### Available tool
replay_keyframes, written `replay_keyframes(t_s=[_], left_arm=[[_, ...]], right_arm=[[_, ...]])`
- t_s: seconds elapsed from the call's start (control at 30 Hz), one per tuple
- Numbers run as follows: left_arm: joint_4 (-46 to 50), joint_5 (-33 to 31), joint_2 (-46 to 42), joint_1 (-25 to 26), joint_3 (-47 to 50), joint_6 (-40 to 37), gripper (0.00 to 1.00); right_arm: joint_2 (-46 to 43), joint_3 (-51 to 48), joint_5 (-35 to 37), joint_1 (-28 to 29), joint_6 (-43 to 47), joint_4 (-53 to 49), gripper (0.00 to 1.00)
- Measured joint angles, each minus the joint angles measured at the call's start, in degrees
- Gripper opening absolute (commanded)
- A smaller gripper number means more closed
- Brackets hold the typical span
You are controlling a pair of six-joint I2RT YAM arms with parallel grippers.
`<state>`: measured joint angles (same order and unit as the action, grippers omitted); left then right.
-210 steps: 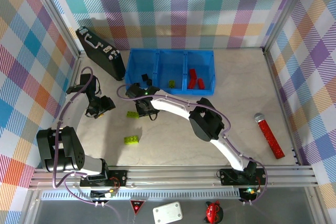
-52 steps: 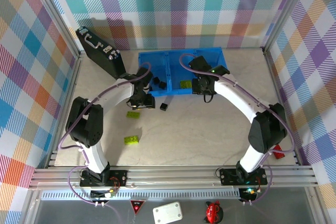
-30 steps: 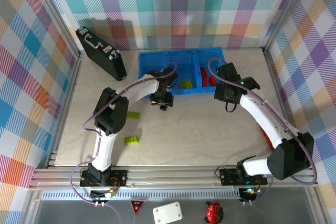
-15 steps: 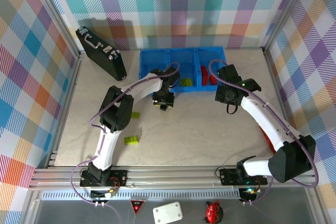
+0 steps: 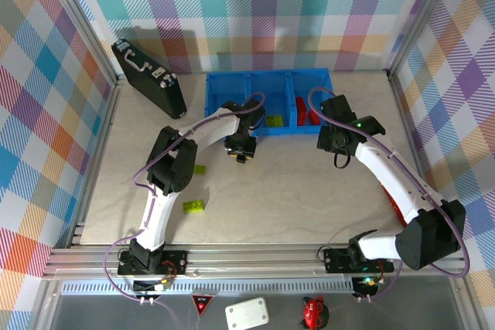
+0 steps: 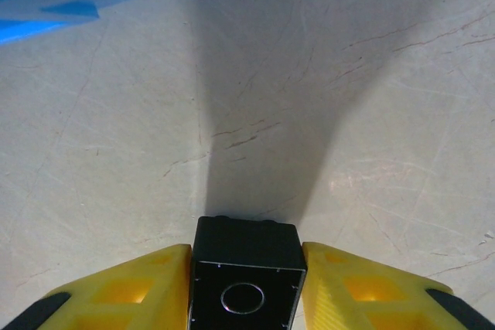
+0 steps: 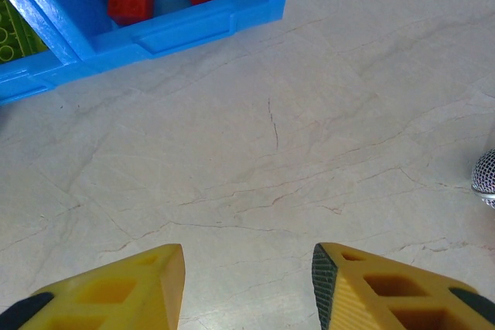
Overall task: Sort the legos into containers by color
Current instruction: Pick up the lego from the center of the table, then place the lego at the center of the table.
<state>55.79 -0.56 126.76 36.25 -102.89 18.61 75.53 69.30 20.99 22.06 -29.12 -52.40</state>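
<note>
black case (image 5: 148,77) sits left of tray (image 5: 267,74). l gripper (image 6: 244,291) jaws now clamped on black lego (image 6: 246,256); r gripper (image 7: 247,268) jaws apart, unchanged.

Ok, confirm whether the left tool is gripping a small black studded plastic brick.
Yes, the small black plastic brick sits pinched between the left tool's yellow fingers.

Bright even lighting, broad soft shadow across the table (image 6: 255,75) in left wrist view, sharp focus
</note>
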Motion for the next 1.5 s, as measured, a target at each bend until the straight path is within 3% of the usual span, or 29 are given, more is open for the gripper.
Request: replay_keyframes(t_s=[0.87, 1.27, 1.5], left_arm=[[0.1, -2.7, -8.5, -1.1, 1.5, 1.1, 0.36], [1.3, -5.8, -7.5, -8.3, -8.9, 1.1, 0.36], [1.3, -7.0, -1.4, -10.5, -16.3, 1.0, 0.36]], right_arm=[[-0.9, 0.0, -0.3, 0.0, -0.2, -0.2, 0.48], [-1.2, 0.0, -0.4, 0.0, -0.2, -1.2, 0.48], [-2.0, 0.3, -0.4, 0.0, -0.2, -1.7, 0.48]])
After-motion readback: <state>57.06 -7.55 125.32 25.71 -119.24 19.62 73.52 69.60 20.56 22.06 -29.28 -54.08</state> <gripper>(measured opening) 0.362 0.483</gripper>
